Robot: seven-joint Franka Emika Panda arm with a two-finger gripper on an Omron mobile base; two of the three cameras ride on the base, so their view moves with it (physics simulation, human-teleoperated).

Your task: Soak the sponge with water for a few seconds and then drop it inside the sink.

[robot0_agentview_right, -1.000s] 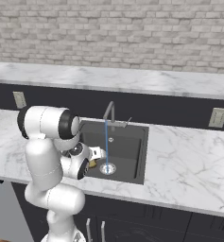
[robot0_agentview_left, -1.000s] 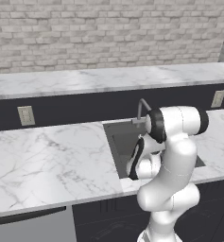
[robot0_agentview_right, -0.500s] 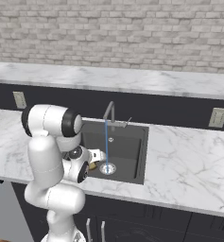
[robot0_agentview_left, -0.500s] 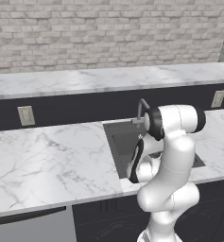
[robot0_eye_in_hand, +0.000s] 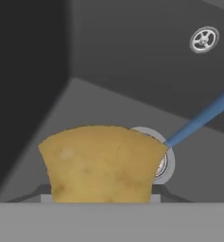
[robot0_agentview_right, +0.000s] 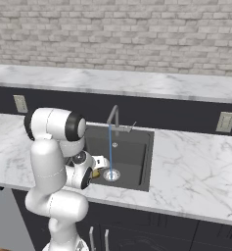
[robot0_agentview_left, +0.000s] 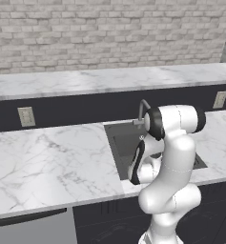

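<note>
The end effector (robot0_agentview_right: 99, 166) grips the mustard-yellow sponge block (robot0_eye_in_hand: 102, 163) beside the thin blue water stream (robot0_agentview_right: 110, 149); nudge it under the flow above the dark grey sink basin (robot0_agentview_right: 137, 147).

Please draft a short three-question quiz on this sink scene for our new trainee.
1. True or false: the pincer is shut on the sponge.
2. Where does the water land? A) on the drain B) on the counter C) on the sponge
3. Fill in: the sponge is held over the ___.

Key: 1 true; 2 A; 3 sink.
</note>
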